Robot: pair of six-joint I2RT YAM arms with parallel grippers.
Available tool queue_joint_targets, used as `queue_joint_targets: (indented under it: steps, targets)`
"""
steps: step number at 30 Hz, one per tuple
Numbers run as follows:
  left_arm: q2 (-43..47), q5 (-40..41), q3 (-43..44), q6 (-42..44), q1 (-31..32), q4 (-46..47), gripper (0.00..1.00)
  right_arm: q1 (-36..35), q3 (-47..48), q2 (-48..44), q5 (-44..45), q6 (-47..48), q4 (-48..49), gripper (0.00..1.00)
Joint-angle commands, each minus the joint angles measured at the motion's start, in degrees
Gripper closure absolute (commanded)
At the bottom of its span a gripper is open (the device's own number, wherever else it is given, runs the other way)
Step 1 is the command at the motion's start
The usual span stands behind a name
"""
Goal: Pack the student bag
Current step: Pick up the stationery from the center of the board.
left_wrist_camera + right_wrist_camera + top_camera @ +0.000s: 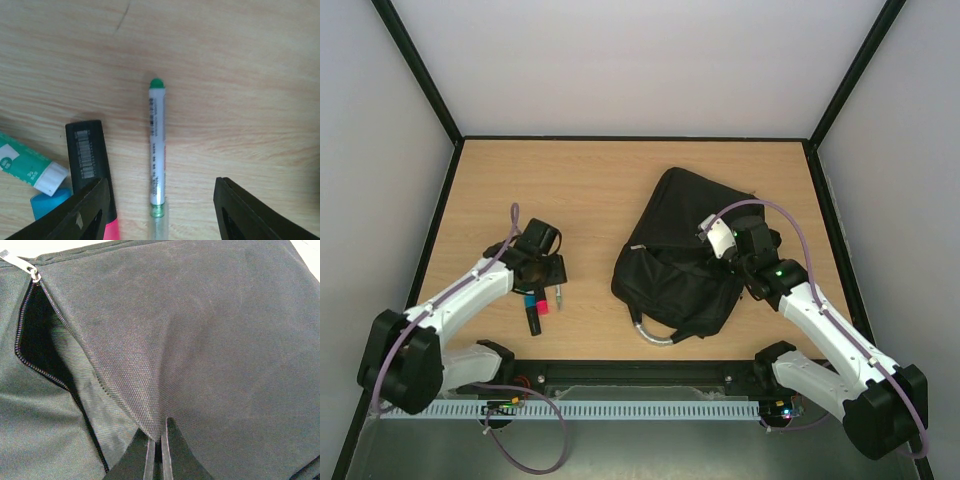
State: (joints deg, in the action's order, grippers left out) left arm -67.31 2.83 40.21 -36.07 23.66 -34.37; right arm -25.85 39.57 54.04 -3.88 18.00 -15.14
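Student bag (pixel 680 250) fabric is pinched by the right gripper (pixel 160 442); slippage could close the opening. The left gripper (pixel 162 197) is spread astride the pen (pixel 156 145).

Top camera: high at near edge, looks down over whole table (pixel 590 180). Left wrist: close above pen (pixel 157 145), near-left. Right wrist: very close on student bag (pixel 225 340), right. Top view covers both.

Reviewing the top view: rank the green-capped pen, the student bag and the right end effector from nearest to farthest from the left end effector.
1. The green-capped pen, lying between the open fingers of the left end effector.
2. The student bag, to its right, mid-table.
3. The right end effector, farther right, pinching the bag's fabric.
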Motion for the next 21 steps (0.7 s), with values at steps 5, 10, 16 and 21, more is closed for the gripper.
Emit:
queue_joint_targets:
  steps: [5, 10, 16, 21]
  targets:
    - [-5.39, -0.91, 2.05, 0.28, 0.07, -6.96, 0.4, -0.61, -0.08, -1.39, -3.41, 0.37, -0.07, 0.99]
    - [-7.16, -1.31, 2.51, 0.87, 0.07, -7.26, 0.46, -0.61, -0.12, -1.33, -3.46, 0.46, -0.07, 0.99]
    - [-9.72, -3.18, 2.11, 1.73, 0.61, -5.12, 0.54, -0.61, -0.15, -1.22, -3.47, 0.46, -0.07, 0.99]
    - [-12.29, -3.27, 2.49, 2.24, 1.68, -4.22, 0.57, -0.61, -0.12, -1.13, -3.35, 0.46, -0.07, 0.99]
